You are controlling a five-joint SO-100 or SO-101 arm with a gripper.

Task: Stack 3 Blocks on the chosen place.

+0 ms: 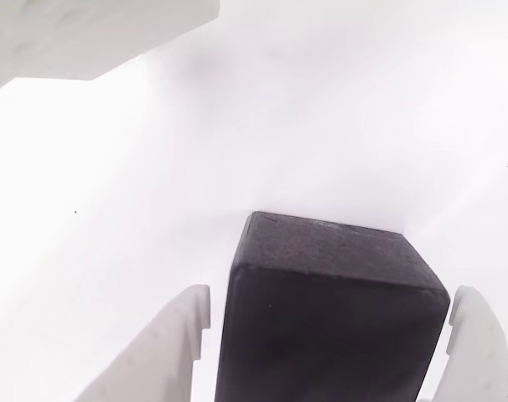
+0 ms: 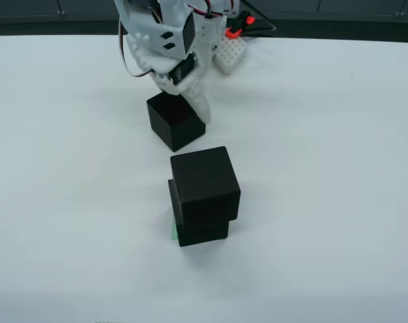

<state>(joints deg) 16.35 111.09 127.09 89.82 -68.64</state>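
The tool (image 2: 184,91) is wide, with one finger on each side of the last block (image 1: 334,318), near the worktop's (image 2: 325,202) far edge. It is not squeezing yet. Two blocks (image 2: 202,195) are stacked mid-worktop on the green patch (image 2: 174,230). Next I think it must close, lift, and place on top.

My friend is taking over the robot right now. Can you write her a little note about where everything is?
Gripper: open, its fingers on both sides of the third block, which sits on the table; no grip yet by the look of it.
Two blocks are stacked: top block sits crooked on the bottom block, over the green patch.
Done: two blocks up.
Left: close on the third block, lift it, set it on top, gently.
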